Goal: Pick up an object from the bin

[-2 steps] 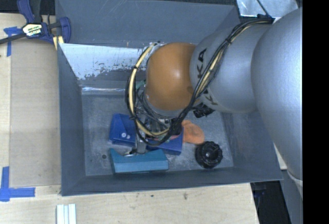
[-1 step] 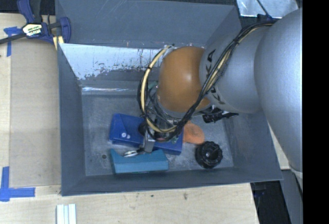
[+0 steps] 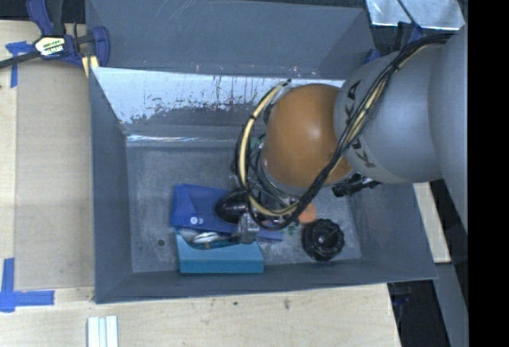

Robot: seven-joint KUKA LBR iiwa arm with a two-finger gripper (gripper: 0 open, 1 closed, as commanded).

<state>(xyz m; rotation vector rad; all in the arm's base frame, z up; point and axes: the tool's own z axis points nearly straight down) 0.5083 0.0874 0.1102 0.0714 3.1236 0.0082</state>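
The gripper (image 3: pixel 245 220) is low in the grey metal bin (image 3: pixel 110 178), at the lower middle of the frame, under the wrist cables; if it is open or closed I cannot tell. Just to its left lies a soft dark-blue pouch (image 3: pixel 193 206). Below is a flat light-blue block (image 3: pixel 220 259), and to the right a black ribbed round cap (image 3: pixel 322 240).

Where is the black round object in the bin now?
In the camera view, the black round object lies lower right on the bin floor, right of the end effector and the light blue block.
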